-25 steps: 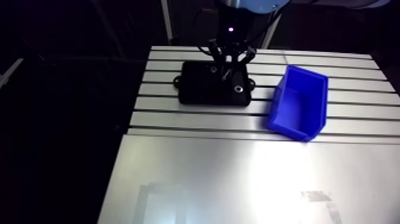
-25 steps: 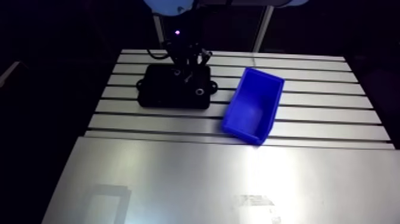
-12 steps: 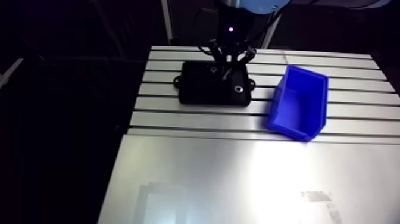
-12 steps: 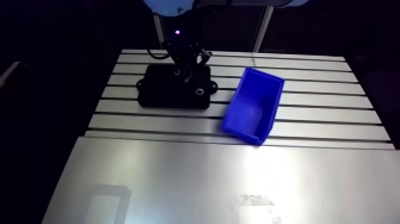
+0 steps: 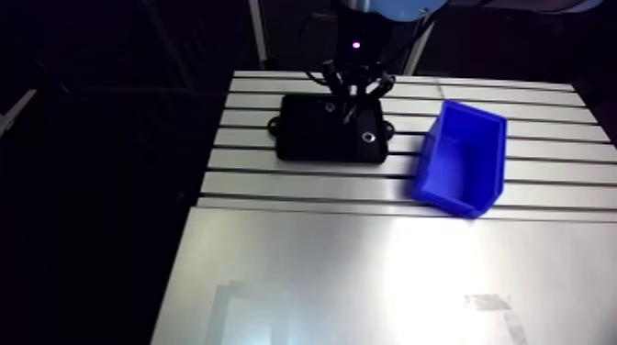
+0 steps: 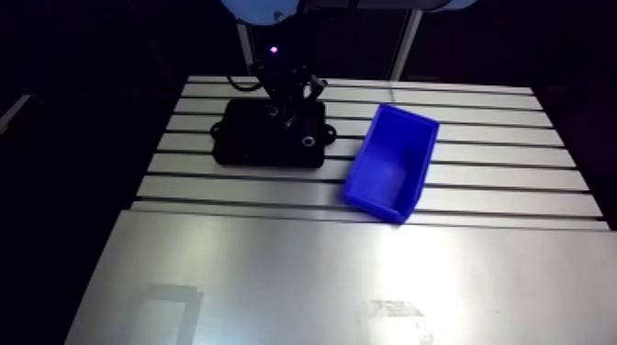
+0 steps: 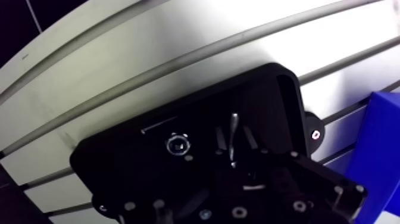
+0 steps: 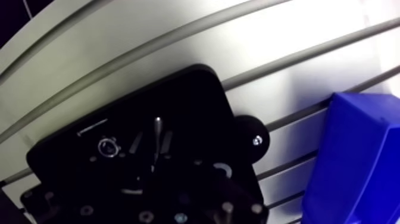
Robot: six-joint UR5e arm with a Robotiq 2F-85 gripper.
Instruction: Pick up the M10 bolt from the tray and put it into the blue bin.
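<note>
A black tray (image 5: pixel 308 139) lies on the slotted table near its far edge. My gripper (image 7: pixel 234 143) hangs over the tray's middle, its dark fingers (image 7: pixel 221 139) close on either side of a slim metal M10 bolt (image 7: pixel 233 128) that stands upright between them. In the arm view the bolt (image 5: pixel 347 112) shows as a bright sliver under the gripper (image 5: pixel 350 101), just above the tray floor. The blue bin (image 5: pixel 462 156) stands to the tray's right, open side up and with nothing visible inside; one of its corners (image 7: pixel 381 149) shows in the wrist view.
A round metal part (image 7: pixel 177 145) sits in the tray beside the gripper, and another ring-like part (image 5: pixel 368 138) lies near the tray's right front corner. A smooth, shiny plate (image 5: pixel 386 275) covers the near half of the table.
The gripper and the bolt seem at the same height over the tray as earlier. Tray, bin and the other parts have not moved.
</note>
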